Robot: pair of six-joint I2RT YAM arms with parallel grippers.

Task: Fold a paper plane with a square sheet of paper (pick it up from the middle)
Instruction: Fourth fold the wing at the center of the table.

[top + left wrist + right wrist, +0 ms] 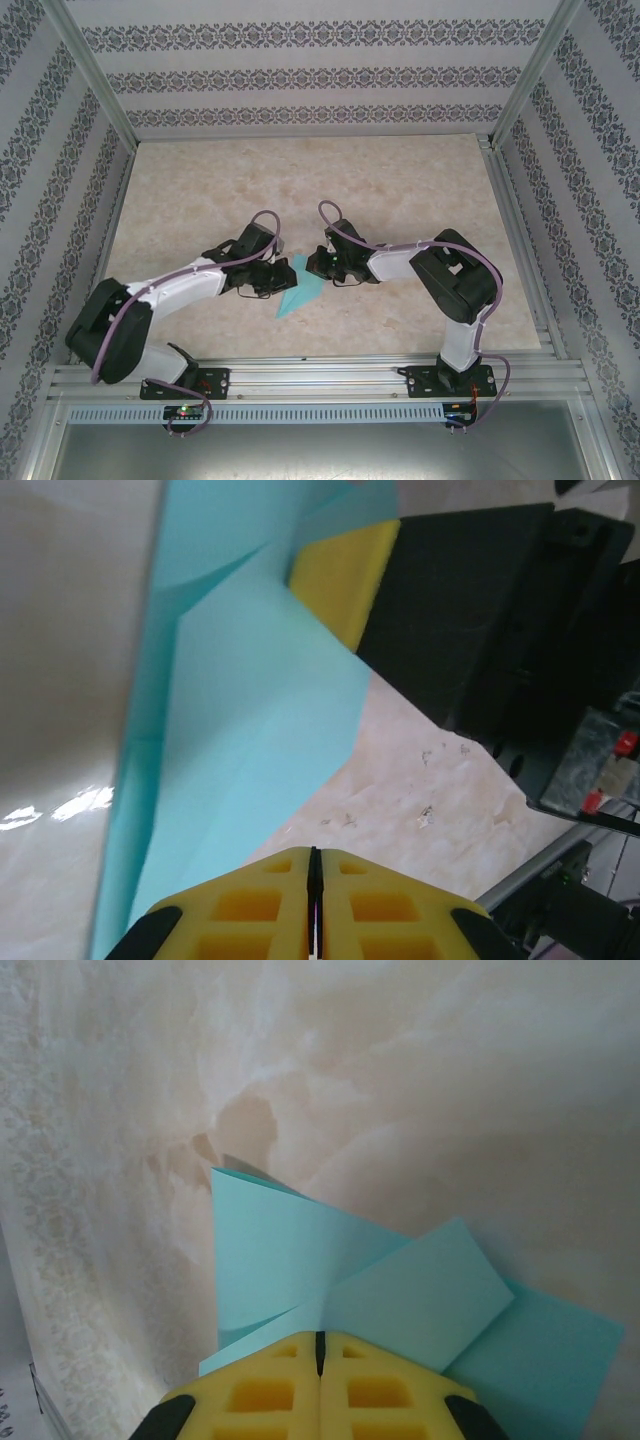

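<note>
The turquoise paper (300, 292) lies partly folded on the table between my two grippers, with a point toward the near side. In the left wrist view the paper (250, 710) shows a raised crease and angled flaps. My left gripper (313, 858) is slightly open at the paper's near edge, with nothing visible between its pads. From above, that left gripper (272, 281) sits at the paper's left side. My right gripper (322, 268) is at its upper right. In its own view the right gripper (320, 1340) is shut, with its tip down on the folded paper (290, 1250). One of its yellow fingers (338, 575) presses into the folds.
The marble-patterned table (400, 190) stretches away behind the arms. Patterned walls (300, 75) enclose it on three sides. An aluminium rail (330, 375) with both arm bases runs along the near edge. The right arm's black body (480, 630) looms close beside the left gripper.
</note>
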